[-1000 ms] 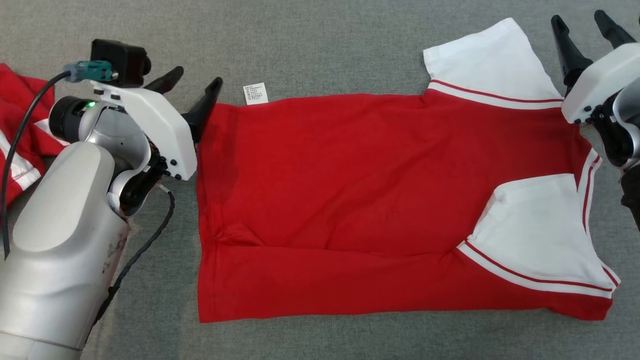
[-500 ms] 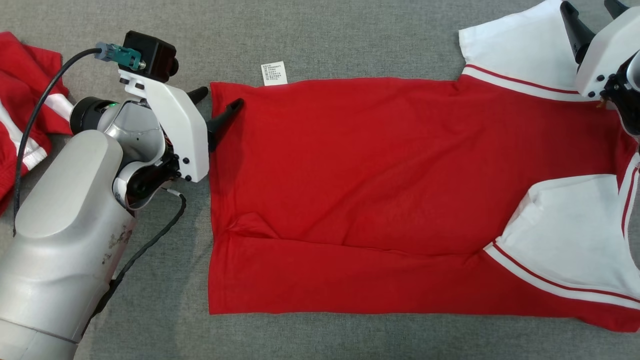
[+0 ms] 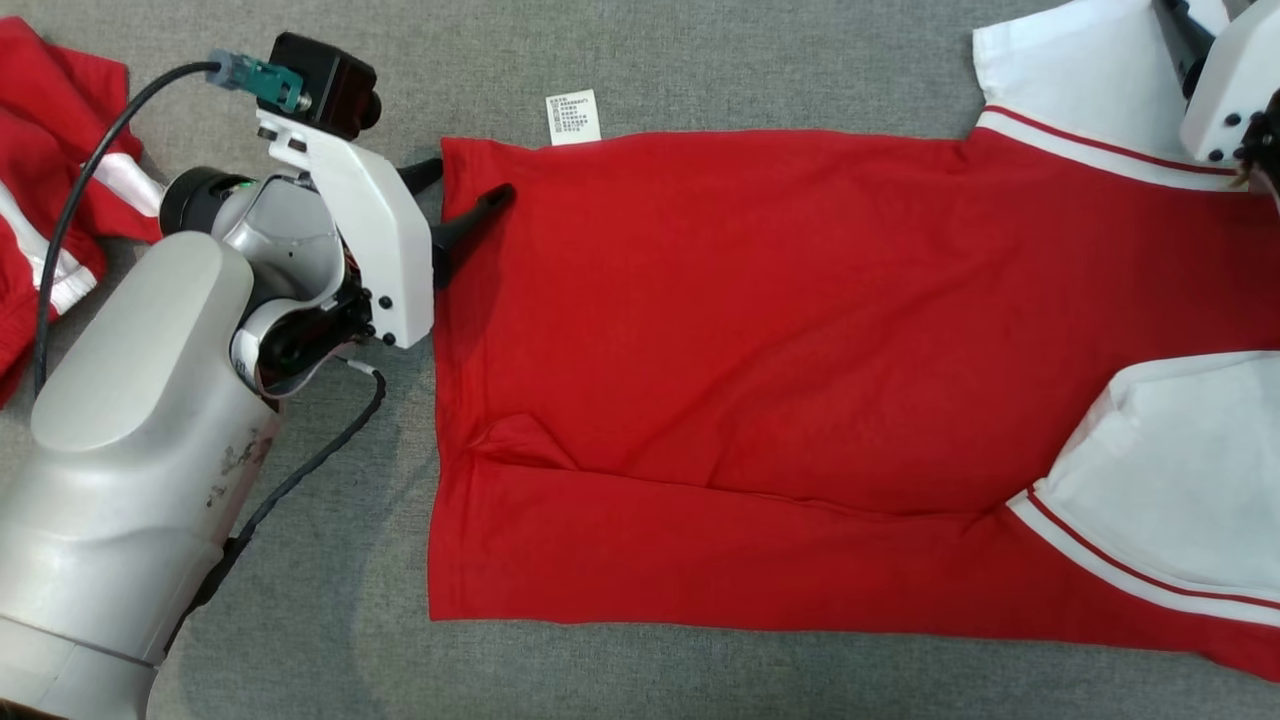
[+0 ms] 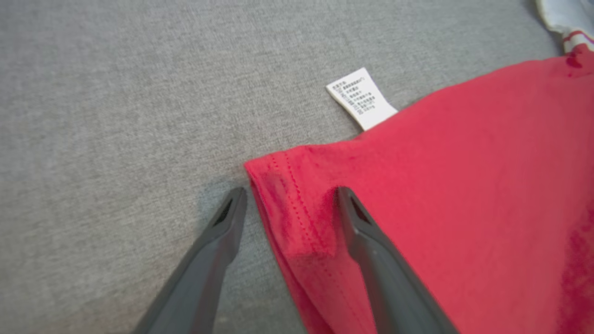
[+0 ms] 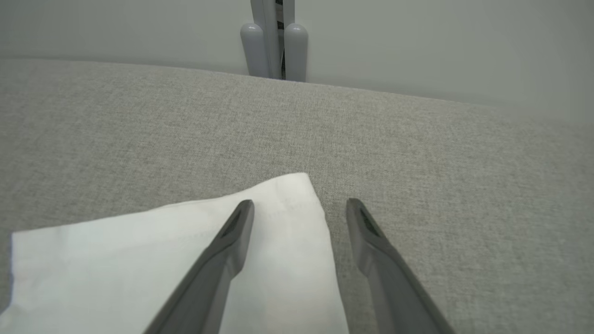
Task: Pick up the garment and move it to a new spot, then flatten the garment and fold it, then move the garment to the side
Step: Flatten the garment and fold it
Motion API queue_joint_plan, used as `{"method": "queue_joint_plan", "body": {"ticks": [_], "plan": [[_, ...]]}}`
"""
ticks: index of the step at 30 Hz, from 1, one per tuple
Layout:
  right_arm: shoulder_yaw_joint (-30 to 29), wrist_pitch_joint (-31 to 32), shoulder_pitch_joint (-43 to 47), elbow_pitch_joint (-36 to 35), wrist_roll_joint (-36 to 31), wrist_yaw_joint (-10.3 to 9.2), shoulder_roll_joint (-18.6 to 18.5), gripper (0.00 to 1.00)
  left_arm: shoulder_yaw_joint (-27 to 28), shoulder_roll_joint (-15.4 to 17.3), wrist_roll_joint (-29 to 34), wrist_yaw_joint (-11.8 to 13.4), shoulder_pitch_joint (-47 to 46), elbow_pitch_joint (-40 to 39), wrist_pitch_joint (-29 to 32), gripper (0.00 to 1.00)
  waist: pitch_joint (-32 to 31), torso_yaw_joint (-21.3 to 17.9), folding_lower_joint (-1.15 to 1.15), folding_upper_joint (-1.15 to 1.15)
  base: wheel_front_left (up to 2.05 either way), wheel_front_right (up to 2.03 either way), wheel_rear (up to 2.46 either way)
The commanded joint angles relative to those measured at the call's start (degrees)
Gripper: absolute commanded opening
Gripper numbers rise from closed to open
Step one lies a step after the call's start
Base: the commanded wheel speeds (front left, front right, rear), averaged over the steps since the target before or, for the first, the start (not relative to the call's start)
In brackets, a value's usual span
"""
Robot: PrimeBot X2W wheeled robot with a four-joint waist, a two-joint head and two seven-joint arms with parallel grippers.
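A grey woven surface (image 3: 700, 60) runs under everything. In the right wrist view it ends at a pale wall (image 5: 441, 41) with a pale post (image 5: 274, 46) standing against it.

The left gripper (image 4: 290, 191) has its jaws wide apart and nothing in them. It sits astride the far hem corner (image 4: 274, 171) of the garment (image 3: 760, 330), with one finger over bare surface just outside the edge and the other over red cloth just inside the stitched hem. Whether the tips press down I cannot tell. Just past that corner a white care label (image 3: 573, 117) pokes out from the edge. The right gripper (image 5: 300, 202) is as wide open and as empty, one finger above the outer corner of the far white sleeve (image 5: 116, 264) and the other over bare surface beside it.

Between the two, the garment lies spread lengthwise, hem toward the robot's left and sleeves toward its right. Its near strip is turned over along a long crease (image 3: 700, 490), and the near sleeve (image 3: 1170, 450) is folded in on the red body. A second red-and-white garment (image 3: 50, 150) lies bunched beyond the left arm, well apart.

The cloth looks like a thin knit: light, limp and in no way fragile. It will probably sag between two holds and drag on the woven surface rather than slide. The stitched hem corner and the sleeve's hemmed corner look like the firmest places to pinch. Each pinch should go deep enough to catch both layers, or the lower one may stay behind. Raising both ends evenly should keep the fold line straight.
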Motion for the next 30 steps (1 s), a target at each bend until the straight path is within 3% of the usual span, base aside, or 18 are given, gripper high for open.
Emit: {"method": "queue_joint_plan", "body": {"ticks": [1,2,3,12,13,14,15,22,30], "plan": [[0.25,0.18,-0.88,0.39,0.28,0.0,-0.21,1.0,-0.92,-0.42,-0.39,-0.04,0.84,0.93,1.13,0.58,0.39,0.17,0.0,0.0,0.0,0.0,0.0],[0.5,0.49,-1.3,0.76,0.09,0.0,-0.16,1.0,-1.28,-0.54,-0.38,-0.04,0.51,0.55,1.21,0.25,0.65,0.26,0.0,0.0,0.0,0.0,0.0],[0.71,0.54,-1.76,1.21,-0.13,0.0,-0.14,1.0,-1.38,-0.59,-0.44,-0.05,0.27,0.31,0.87,0.0,0.84,0.33,0.0,0.0,0.0,0.0,0.0],[1.85,3.3,-4.28,3.75,-1.03,0.0,0.35,0.98,-2.32,-0.69,-1.51,-0.05,0.05,-2.57,-2.4,0.0,2.06,1.39,0.0,0.0,0.0,0.0,0.0],[1.99,4.31,-4.25,3.97,-1.07,0.0,0.53,0.41,-2.43,-0.5,-1.53,-0.05,0.22,-2.79,-2.66,0.0,2.08,1.4,0.0,0.0,0.0,0.0,0.0],[1.99,4.31,-4.25,3.97,-1.07,0.0,0.53,0.41,-2.43,-0.5,-1.53,-0.05,0.22,-2.79,-2.66,0.0,2.08,1.4,0.0,0.0,0.0,0.0,0.0],[2.2,4.99,-4.64,4.26,-1.22,0.0,0.55,0.0,-2.54,-0.15,-1.42,-0.05,0.54,-3.68,-3.8,0.0,2.05,1.28,0.0,0.0,0.0,0.0,0.0],[2.0,2.0,-4.72,4.32,-1.29,-0.01,1.4,0.0,-1.14,0.63,-1.15,0.3,1.77,-4.0,-8.5,0.0,0.09,0.09,0.0,0.0,0.0,0.0,0.0],[1.22,-9.65,1.29,-0.83,2.59,-0.01,1.44,0.0,0.74,0.77,-0.01,1.74,5.99,-2.34,-17.55,0.0,-4.77,-2.47,0.0,0.0,0.0,0.0,0.0]]}}
